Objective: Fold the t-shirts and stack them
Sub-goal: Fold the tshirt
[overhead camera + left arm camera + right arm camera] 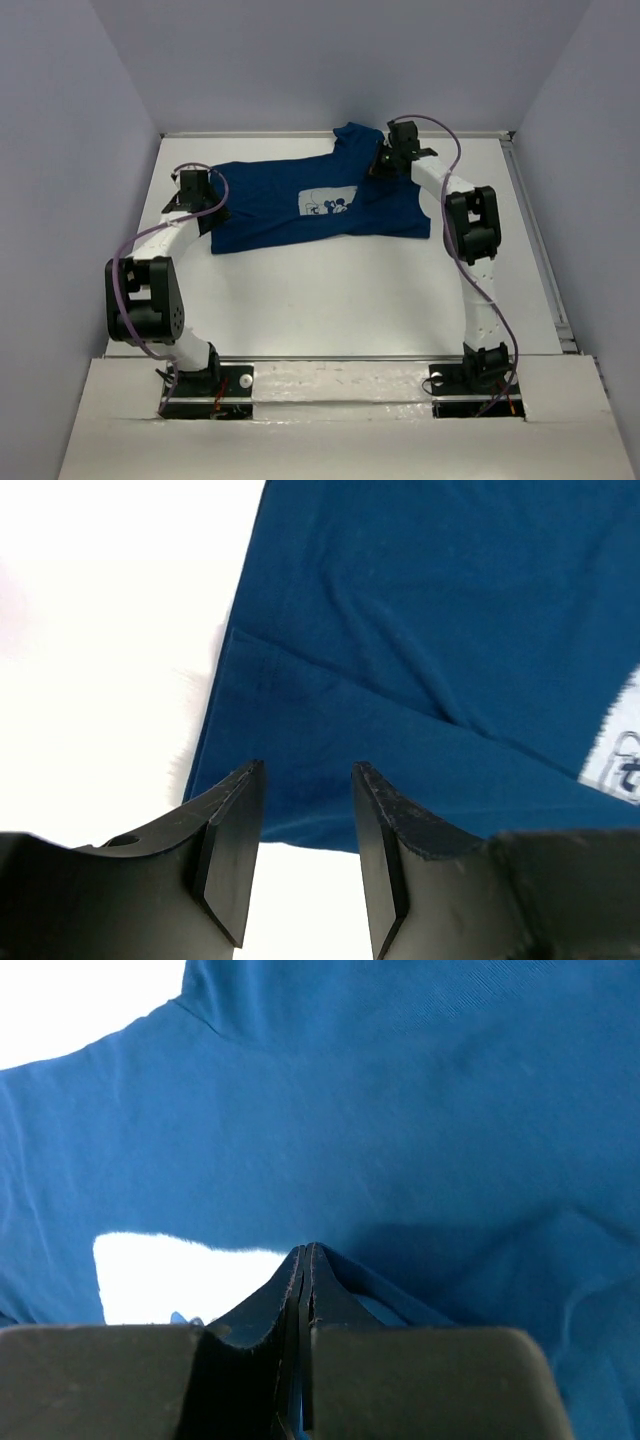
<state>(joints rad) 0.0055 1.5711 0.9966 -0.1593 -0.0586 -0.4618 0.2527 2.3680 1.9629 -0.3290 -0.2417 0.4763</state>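
The t-shirt lies flat on the far half of the white table. Its pale cartoon print faces up and its length runs left to right. One sleeve points toward the back wall. You can see a shallow crease near the left edge in the left wrist view, but I'd call that a wrinkle, not a finished fold.

As I read it, the folding has hardly begun. The body is still a single spread layer, both ends are out, and you have no second shirt or stack in sight. Every fold is still ahead of you, and so is the stacking.

Your right gripper sits at the shirt's far right end, near that sleeve. Its fingers are pressed together. The navy cloth tents up to the tips and a sliver of blue shows between them, so it appears to be pinching a thin bit of fabric.

Your left gripper hangs over the near left corner of the shirt. Its fingers are spread and nothing is between them. The cloth's edge is visible through the gap, so that corner is not yet gripped. You will probably want to get hold of it before you lift anything.
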